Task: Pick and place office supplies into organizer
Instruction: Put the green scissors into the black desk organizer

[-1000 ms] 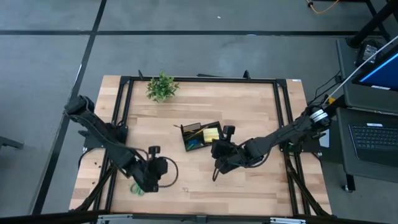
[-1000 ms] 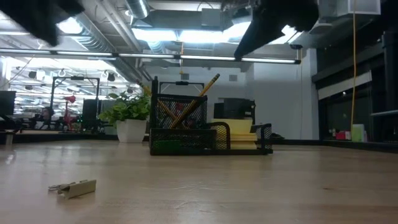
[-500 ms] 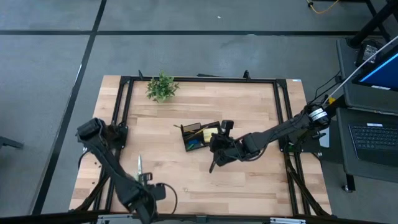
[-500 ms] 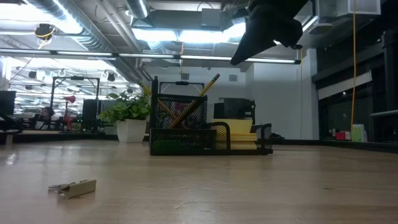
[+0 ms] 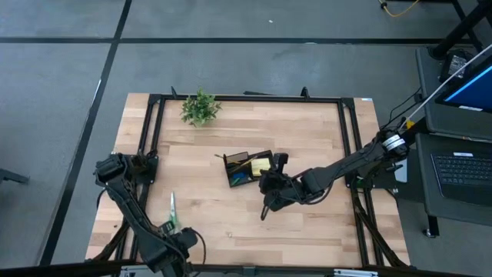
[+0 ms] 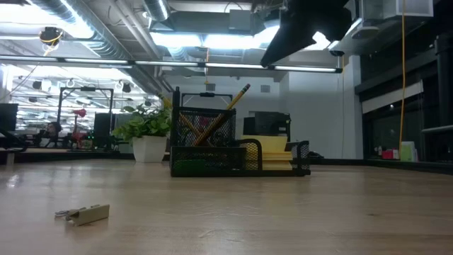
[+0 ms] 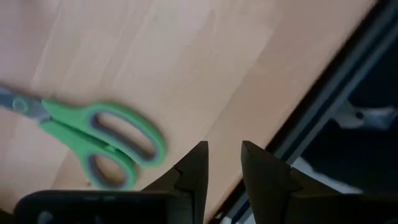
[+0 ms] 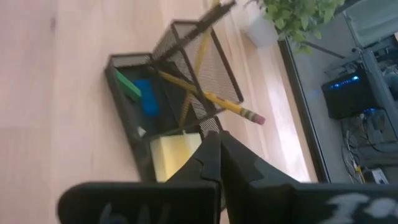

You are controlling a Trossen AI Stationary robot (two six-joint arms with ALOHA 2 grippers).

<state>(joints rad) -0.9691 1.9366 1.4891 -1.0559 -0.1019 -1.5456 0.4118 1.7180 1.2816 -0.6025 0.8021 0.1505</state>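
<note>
The scissors [image 7: 93, 140] run off the left wrist picture's edge, so their blade tips are cut off; in the high view [image 5: 172, 208] they are only a thin green sliver. The left gripper [image 7: 221, 165] sits at the near left table edge, its body cropped. The right gripper [image 8: 219, 152] hides part of the sticky-note pad [image 8: 174, 155]. The organizer's [image 6: 233, 152] contents blur behind mesh in the low view. A flat object [image 6: 85, 212] on the near table is too indistinct to identify.
</note>
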